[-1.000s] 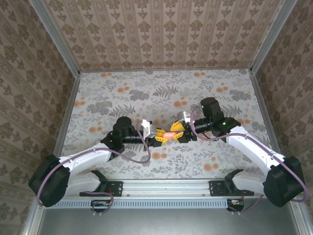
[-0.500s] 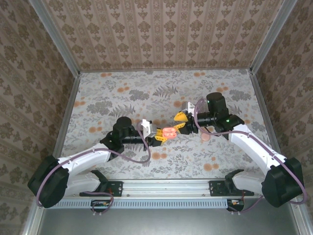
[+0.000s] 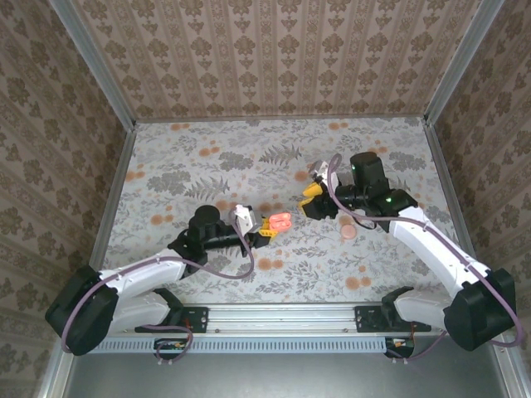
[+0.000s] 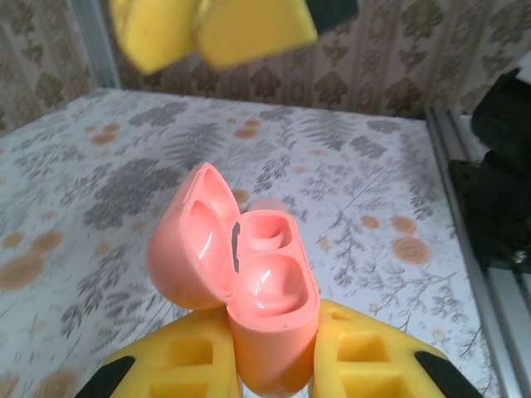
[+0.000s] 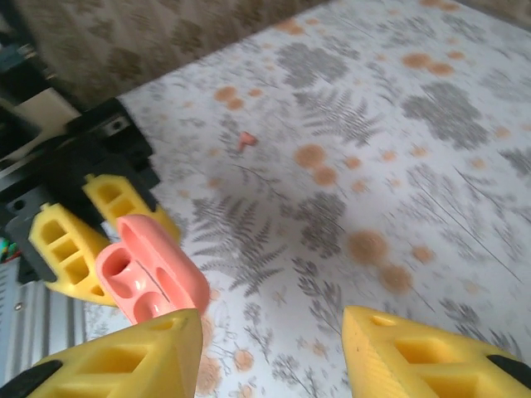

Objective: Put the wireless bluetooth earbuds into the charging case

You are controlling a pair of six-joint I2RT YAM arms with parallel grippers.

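Observation:
The charging case (image 4: 267, 292) is a coral-pink box with its lid swung open to the left. My left gripper (image 4: 274, 369) is shut on its lower body and holds it upright above the table. In the top view the case (image 3: 280, 220) sits at the tip of the left gripper (image 3: 267, 228). Its two wells are glossy coral, and both are empty. My right gripper (image 3: 314, 197) is open and empty, a short way right of the case. In the right wrist view the right gripper (image 5: 274, 352) stands apart from the case (image 5: 153, 278). A tiny red-pink earbud (image 5: 245, 139) lies on the table beyond.
A round pale-pink disc (image 3: 349, 233) lies on the floral table under the right arm and shows behind the case (image 4: 265, 204). Papered walls close the back and sides. A metal rail (image 3: 282, 315) runs along the near edge.
My right gripper has drawn back from the case, up and to the right, and its jaws have widened. The left gripper, still holding the case, has shifted slightly left.

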